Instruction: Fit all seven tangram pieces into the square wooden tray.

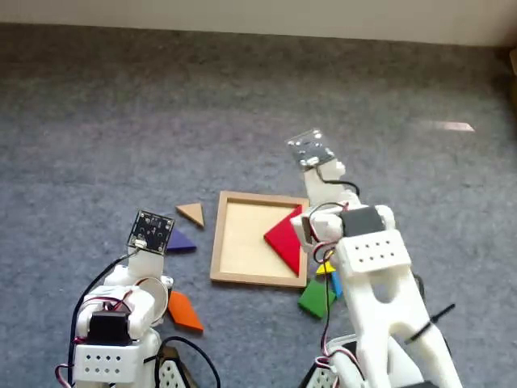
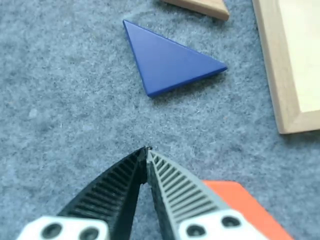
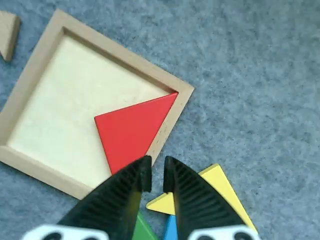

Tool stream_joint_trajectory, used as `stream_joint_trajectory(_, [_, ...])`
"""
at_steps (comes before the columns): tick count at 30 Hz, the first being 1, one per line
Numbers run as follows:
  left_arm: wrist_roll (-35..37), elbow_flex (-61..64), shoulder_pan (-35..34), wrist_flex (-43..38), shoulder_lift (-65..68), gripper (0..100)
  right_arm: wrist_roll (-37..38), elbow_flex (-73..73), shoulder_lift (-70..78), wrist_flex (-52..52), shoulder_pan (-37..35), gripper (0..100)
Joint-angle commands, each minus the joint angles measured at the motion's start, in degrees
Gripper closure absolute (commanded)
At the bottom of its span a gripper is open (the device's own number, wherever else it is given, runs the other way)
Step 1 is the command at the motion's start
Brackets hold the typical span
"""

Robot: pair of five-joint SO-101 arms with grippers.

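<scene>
The square wooden tray [image 1: 220,242] lies mid-table with a red triangle [image 1: 284,238] inside, against its right wall. My right gripper [image 3: 156,172] hovers over the tray's rim by the red triangle [image 3: 132,130], slightly open with nothing between its fingers. Beside it lie a yellow triangle [image 3: 220,192], a green piece [image 1: 315,299] and a small blue piece [image 1: 335,283]. Over the carpet, my left gripper [image 2: 147,151] is shut and empty, a short way from a dark blue triangle [image 2: 167,65]. An orange piece [image 2: 245,207] lies right beside it. A plain wooden triangle [image 1: 191,213] rests left of the tray.
Grey carpet covers the whole table. The left arm's base [image 1: 105,339] and the right arm's white body [image 1: 388,307] stand at the near edge. The tray's near left corner [image 2: 282,90] sits close to the dark blue triangle. Open carpet stretches beyond the tray.
</scene>
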Motion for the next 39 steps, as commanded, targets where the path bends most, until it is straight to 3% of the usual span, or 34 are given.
stream_joint_trajectory(1, [-0.2, 1.2, -0.6, 0.7, -2.6, 99, -5.0, -3.0, -3.4, 3.4, 0.8, 94.3])
stream_joint_trajectory(6, [-0.2, 1.2, -0.6, 0.7, -2.6, 99, -13.5, -2.9, -3.4, 4.8, 1.3, 93.2])
stream_joint_trajectory(12, [-0.2, 1.2, -0.7, 0.7, -2.6, 99, -32.8, -2.9, -3.3, 4.4, 5.1, 73.5])
stream_joint_trajectory(16, [-0.2, 1.2, -0.7, 0.7, -2.6, 99, -47.2, -2.7, -3.3, 3.5, 5.9, 71.7])
stream_joint_trajectory(23, [-0.2, 1.2, -0.7, 0.7, -2.6, 99, -49.2, -1.9, 0.6, 2.9, 5.7, 71.6])
stream_joint_trajectory(26, [-0.2, 1.2, -0.7, 0.7, -2.6, 99, -53.8, -2.2, 7.2, 4.5, 5.8, 67.2])
stream_joint_trajectory(31, [-0.2, 1.2, -0.7, 0.7, -2.6, 99, -60.7, -10.9, 19.6, 8.4, 5.9, 56.6])
stream_joint_trajectory(39, [-0.2, 1.2, -0.7, 0.7, -2.6, 99, -65.0, -20.5, 35.9, 6.7, 9.0, 55.9])
